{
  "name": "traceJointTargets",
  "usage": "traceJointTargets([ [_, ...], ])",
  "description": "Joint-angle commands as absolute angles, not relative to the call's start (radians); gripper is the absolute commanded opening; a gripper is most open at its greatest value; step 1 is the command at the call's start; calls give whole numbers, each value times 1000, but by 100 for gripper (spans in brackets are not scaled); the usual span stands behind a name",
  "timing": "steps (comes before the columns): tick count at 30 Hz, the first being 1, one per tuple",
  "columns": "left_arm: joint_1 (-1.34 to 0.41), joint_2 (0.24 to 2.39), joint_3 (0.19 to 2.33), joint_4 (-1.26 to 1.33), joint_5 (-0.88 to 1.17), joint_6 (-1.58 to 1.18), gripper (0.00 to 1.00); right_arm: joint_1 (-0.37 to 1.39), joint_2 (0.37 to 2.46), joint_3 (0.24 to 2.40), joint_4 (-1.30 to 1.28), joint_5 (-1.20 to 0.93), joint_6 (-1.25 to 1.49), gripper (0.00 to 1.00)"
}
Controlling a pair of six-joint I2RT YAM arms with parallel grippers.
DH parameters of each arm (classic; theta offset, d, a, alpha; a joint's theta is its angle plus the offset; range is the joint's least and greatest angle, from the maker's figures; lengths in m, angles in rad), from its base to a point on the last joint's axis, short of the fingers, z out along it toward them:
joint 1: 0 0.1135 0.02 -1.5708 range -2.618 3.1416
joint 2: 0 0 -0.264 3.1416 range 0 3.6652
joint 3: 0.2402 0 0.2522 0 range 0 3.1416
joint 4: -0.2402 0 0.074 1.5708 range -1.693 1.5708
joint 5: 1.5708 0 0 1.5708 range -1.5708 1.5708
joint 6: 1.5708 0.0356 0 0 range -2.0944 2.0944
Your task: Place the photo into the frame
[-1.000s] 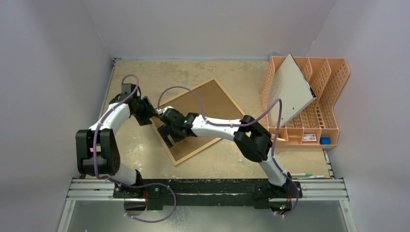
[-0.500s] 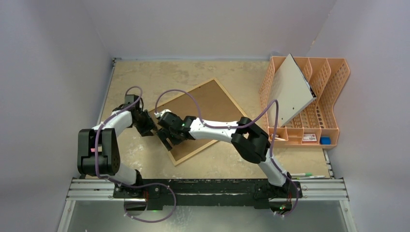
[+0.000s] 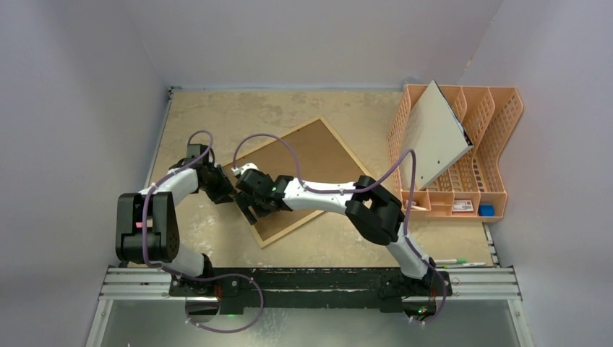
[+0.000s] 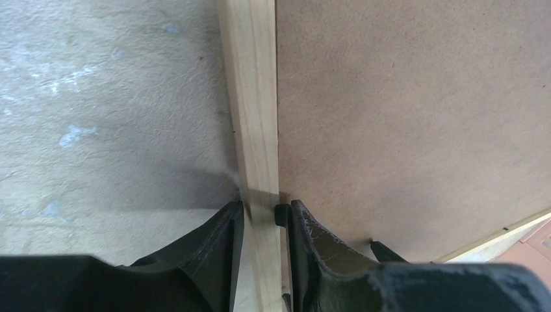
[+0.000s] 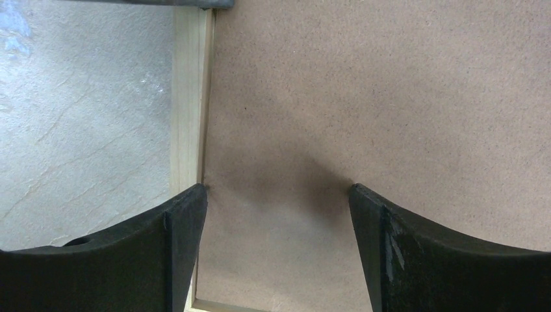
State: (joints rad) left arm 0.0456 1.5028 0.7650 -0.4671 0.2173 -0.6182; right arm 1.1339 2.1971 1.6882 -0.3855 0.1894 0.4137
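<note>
step in hand: gripping the frame (image 3: 303, 163), which lies back-up on the worktop (image 3: 209, 119). the left hand (image 4: 260, 211) pinches its wood rail, which runs straight ahead of the fingertips. the right hand (image 5: 276, 192) hangs spread above the backing. the frame's long axis runs diagonally away from the left hand. next move, probably: lift this edge without slipping. photo not in view.

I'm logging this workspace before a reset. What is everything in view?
frame: one, light wood, brown back up, table centre, skewed
rack: one, orange, far right
board: one, grey-white, leaning in rack
blue item: one, rack's near corner
pens: apparently two, pale, near right edge
table: one, beige
left end effector: one, black, clasping frame's rail
right end effector: one, black, open over frame's back
</note>
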Motion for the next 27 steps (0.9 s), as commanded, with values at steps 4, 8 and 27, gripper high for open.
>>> traceJointTargets([
  [4, 43, 1555, 719, -500, 180, -612, 31, 1121, 2234, 1579, -321, 53, 442, 86],
  [8, 44, 1559, 720, -500, 184, -610, 31, 1114, 2227, 1563, -301, 25, 439, 88],
  [27, 43, 1566, 721, -499, 190, -607, 30, 1106, 2249, 1544, -301, 75, 362, 85],
])
